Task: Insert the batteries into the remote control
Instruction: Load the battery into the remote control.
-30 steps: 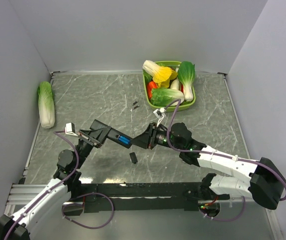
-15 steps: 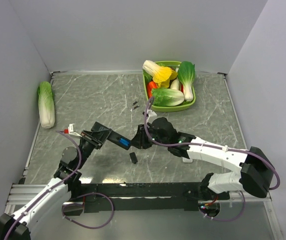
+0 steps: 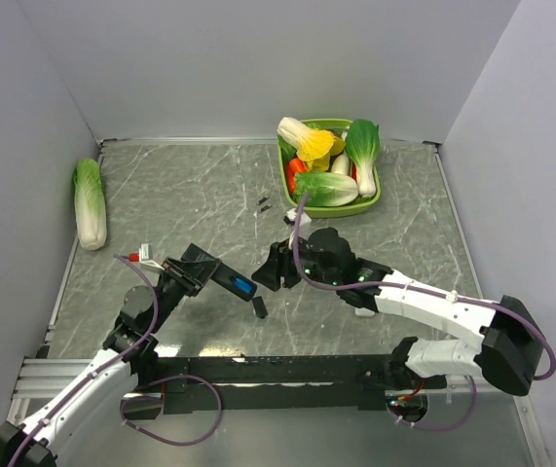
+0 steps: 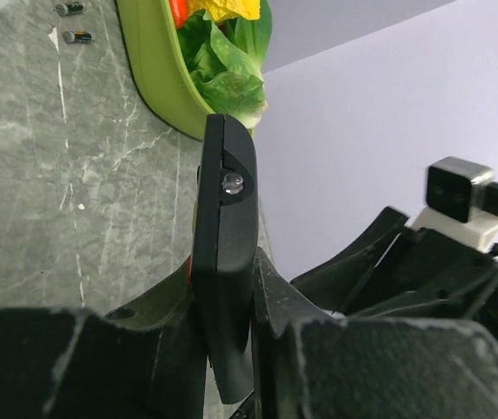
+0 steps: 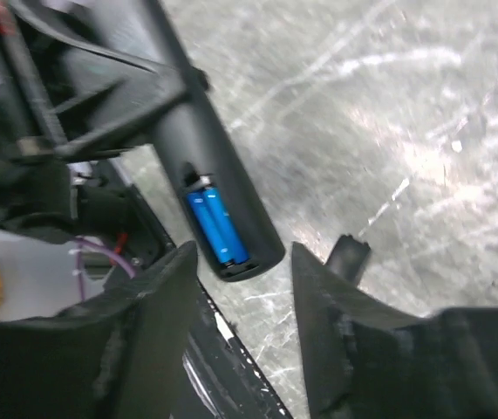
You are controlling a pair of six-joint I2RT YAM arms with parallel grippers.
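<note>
Risk: both batteries (image 5: 216,225) sit in the uncovered bay of the remote control (image 4: 222,253); I judge that a knock from the right tool (image 5: 242,262) could unseat them. The left tool (image 4: 227,349) clamps the remote above the bench (image 3: 161,195), near centre; the right tool stands wide and empty, just beside the remote's end; contact I cannot tell.

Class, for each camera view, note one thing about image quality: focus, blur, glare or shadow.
Top external: sharp and evenly lit, with only soft shadows on the table. Left wrist: the near fingers are dark and blurred, while the remote is sharper. Right wrist: soft overall, with white glare streaks on the table, yet the blue batteries read clearly.
</note>
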